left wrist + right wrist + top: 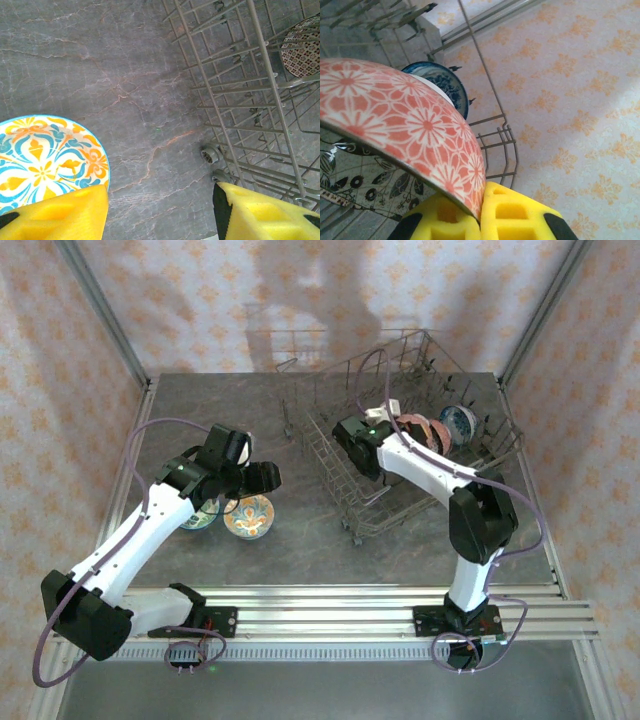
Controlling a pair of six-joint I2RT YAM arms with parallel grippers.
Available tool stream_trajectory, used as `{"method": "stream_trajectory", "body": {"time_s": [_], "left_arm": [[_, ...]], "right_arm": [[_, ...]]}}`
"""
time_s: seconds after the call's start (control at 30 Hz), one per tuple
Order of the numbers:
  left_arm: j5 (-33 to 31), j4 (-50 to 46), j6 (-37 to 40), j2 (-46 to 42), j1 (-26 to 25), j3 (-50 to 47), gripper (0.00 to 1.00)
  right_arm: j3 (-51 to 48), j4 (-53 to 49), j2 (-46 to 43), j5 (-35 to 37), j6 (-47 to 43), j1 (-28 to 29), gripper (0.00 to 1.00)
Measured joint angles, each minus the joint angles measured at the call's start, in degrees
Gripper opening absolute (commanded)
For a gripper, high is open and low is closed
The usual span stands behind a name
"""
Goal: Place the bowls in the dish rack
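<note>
We see our right gripper (481, 212) clamped on the rim of a red-and-white flowered bowl (405, 117), which is held tilted inside the dish rack (325, 452). Just behind it in the rack stands a blue-and-white bowl (442, 82). A dark leaf pattern shows below the held rim, but we cannot tell what it belongs to. Our left gripper (160, 215) hangs over the grey table (100, 75), its yellow pads spread with nothing between them. One pad overlaps an orange-and-teal bowl (42, 160). A green bowl (198, 516) rests on the table beside that one.
</note>
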Motion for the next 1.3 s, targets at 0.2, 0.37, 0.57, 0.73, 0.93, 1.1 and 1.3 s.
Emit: {"method": "stream_trajectory", "body": {"time_s": [0.2, 0.37, 0.57, 0.73, 0.93, 1.1, 1.3], "left_arm": [[0.2, 0.0, 0.0, 0.0, 0.0, 0.0, 0.59], [0.5, 0.02, 0.02, 0.04, 0.0, 0.0, 0.59], [1.22, 0.09, 0.02, 0.48, 0.0, 0.0, 0.59], [1.53, 0.63, 0.04, 1.07, 0.0, 0.0, 0.58], [1.53, 0.7, 0.04, 1.07, 0.0, 0.0, 0.59], [1.62, 0.66, 0.2, 1.18, 0.0, 0.13, 0.59], [1.97, 0.68, 0.26, 1.95, 0.0, 0.85, 0.59]], "right_arm": [[3.93, -8.52, 0.48, 1.03, 9.42, -0.26, 0.0], [5.31, -16.2, 2.45, 1.99, 17.81, -0.63, 0.0], [5.31, -20.46, 5.01, 1.9, 22.77, -0.68, 0.0], [5.31, -20.83, 5.9, 1.9, 24.11, -0.68, 0.0], [6.8, -22.97, 8.7, 1.92, 26.51, -0.68, 0.0], [8.72, -26.38, 11.45, 1.95, 30.38, -0.63, 0.0], [11.1, -32.13, 14.1, 2.16, 36.74, -0.61, 0.0]]}}
